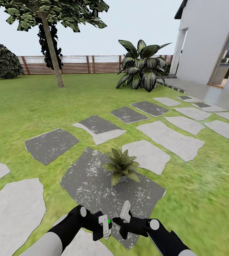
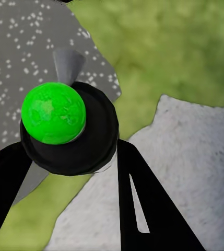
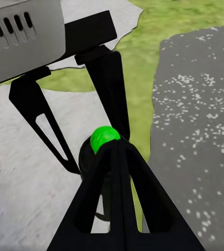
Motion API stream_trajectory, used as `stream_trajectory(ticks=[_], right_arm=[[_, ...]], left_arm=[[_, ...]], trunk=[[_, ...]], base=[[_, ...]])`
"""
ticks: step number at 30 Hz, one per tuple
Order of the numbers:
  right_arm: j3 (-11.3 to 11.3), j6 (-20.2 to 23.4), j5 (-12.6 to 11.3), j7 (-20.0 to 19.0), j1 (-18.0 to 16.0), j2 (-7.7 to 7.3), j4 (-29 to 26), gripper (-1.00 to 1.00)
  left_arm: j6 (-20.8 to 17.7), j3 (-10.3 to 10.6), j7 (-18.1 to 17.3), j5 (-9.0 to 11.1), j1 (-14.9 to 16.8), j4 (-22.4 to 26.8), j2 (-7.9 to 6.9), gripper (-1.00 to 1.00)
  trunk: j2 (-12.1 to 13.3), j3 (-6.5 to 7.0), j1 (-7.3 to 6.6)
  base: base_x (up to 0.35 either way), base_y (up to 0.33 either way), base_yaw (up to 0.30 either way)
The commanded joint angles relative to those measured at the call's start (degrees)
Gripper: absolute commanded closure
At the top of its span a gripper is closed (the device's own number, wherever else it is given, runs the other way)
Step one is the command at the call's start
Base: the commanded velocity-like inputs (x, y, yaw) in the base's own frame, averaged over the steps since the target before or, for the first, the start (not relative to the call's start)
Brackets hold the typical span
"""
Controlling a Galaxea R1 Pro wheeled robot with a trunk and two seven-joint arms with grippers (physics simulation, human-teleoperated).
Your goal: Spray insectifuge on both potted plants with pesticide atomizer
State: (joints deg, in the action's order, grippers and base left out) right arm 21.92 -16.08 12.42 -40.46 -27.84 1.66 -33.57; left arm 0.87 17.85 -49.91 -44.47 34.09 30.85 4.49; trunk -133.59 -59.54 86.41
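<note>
My left gripper [image 1: 103, 228] is shut on the pesticide atomizer [image 1: 108, 222], low at the front. In the left wrist view the atomizer [image 2: 53, 112] is a dark round body with a bright green mark, held between the black fingers [image 2: 148, 204]. My right gripper [image 1: 123, 217] is shut, and its joined tips [image 3: 114, 151] reach the atomizer's green mark [image 3: 104, 137]. One potted plant [image 1: 121, 166], a low speckled rosette, stands just ahead on a dark stepping stone [image 1: 89, 181] dotted with white specks. The second potted plant is out of view.
Grey stepping stones [image 1: 169, 138] run across the lawn toward a white house [image 1: 210, 42] at the right. A big dark-leaved shrub [image 1: 141, 65], a tree [image 1: 52, 49], a round bush [image 1: 0, 60] and a brown slatted fence [image 1: 75, 64] stand at the back.
</note>
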Motion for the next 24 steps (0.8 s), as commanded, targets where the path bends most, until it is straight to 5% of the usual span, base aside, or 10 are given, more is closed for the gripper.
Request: stream_trajectory(ticks=[1, 24], right_arm=[[0.0, -0.4, 0.6, 0.0, 0.0, 0.01, 0.0, 1.0], [-0.1, -0.4, 0.6, 0.0, 0.0, -0.07, 0.1, 1.0]], left_arm=[[0.1, 0.0, -0.2, -0.4, 0.0, 0.1, -0.03, 1.0], [0.2, -0.4, -2.2, -0.2, 0.0, 0.6, -0.05, 1.0]], trunk=[[0.0, -0.05, -0.01], [0.0, -0.05, -0.01]], base=[[0.0, 0.0, 0.0], [0.0, 0.0, 0.0]])
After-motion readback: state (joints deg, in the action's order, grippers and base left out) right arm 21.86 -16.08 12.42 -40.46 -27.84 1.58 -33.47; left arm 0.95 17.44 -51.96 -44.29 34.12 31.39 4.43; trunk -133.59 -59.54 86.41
